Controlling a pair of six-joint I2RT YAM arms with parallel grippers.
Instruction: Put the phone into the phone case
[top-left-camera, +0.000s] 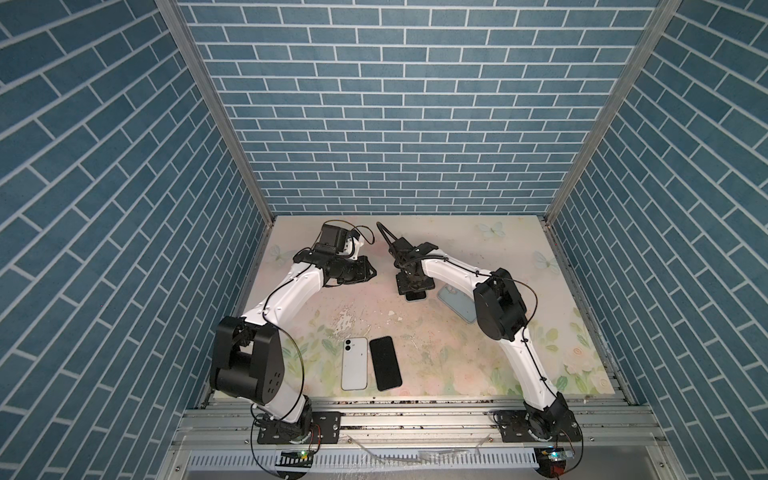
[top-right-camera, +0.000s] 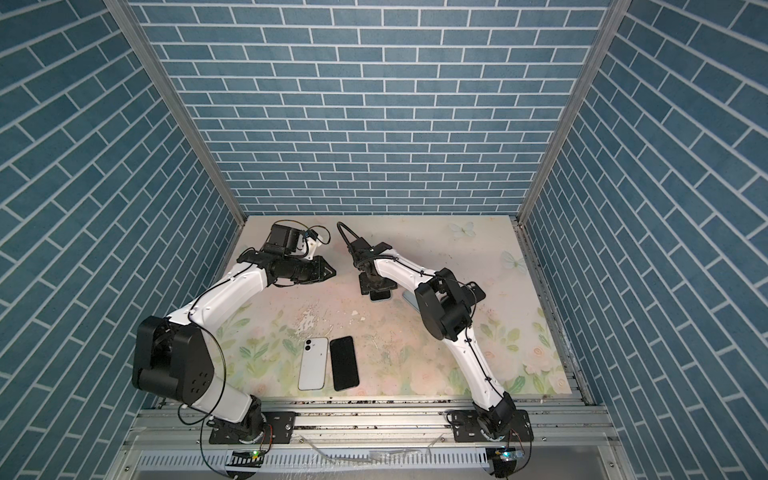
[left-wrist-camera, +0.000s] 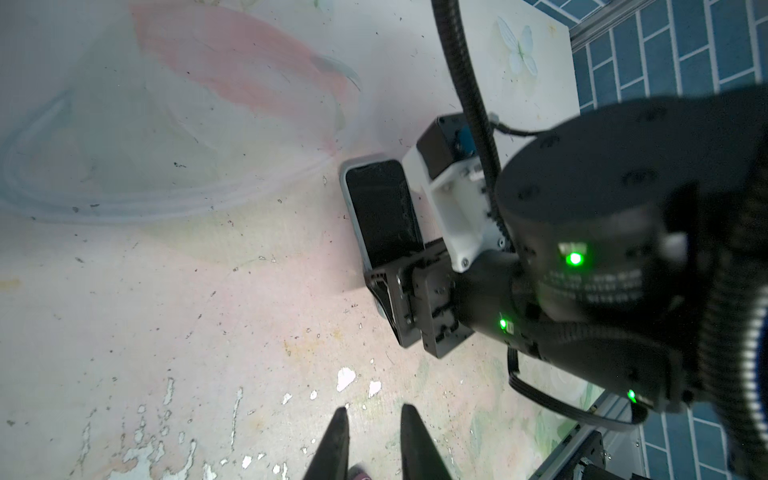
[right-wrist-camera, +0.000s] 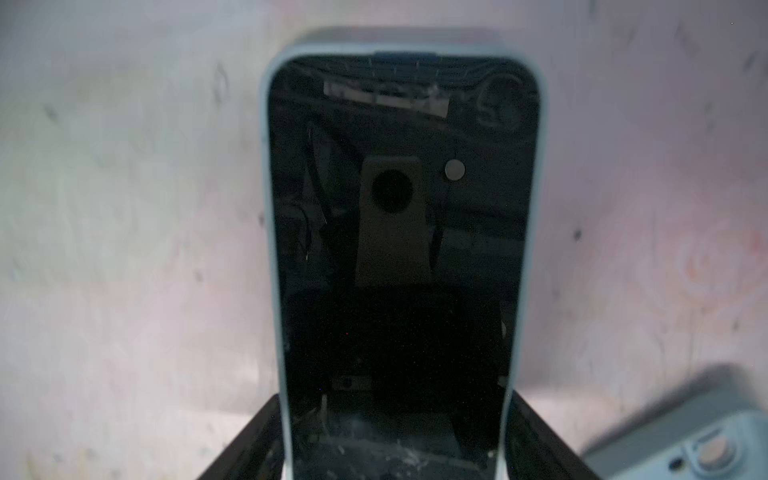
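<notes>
Black jaws of my right gripper straddle the phone, gripping its long edges as far as I can tell; it sits beside a pale blue case mid-mat. My left gripper hangs nearly closed, empty, upper left of the mat.

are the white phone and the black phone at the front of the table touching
Apart. In both top views a thin strip of table shows between the white phone and the black phone along their facing edges.

Open tabletop between both arms
</notes>
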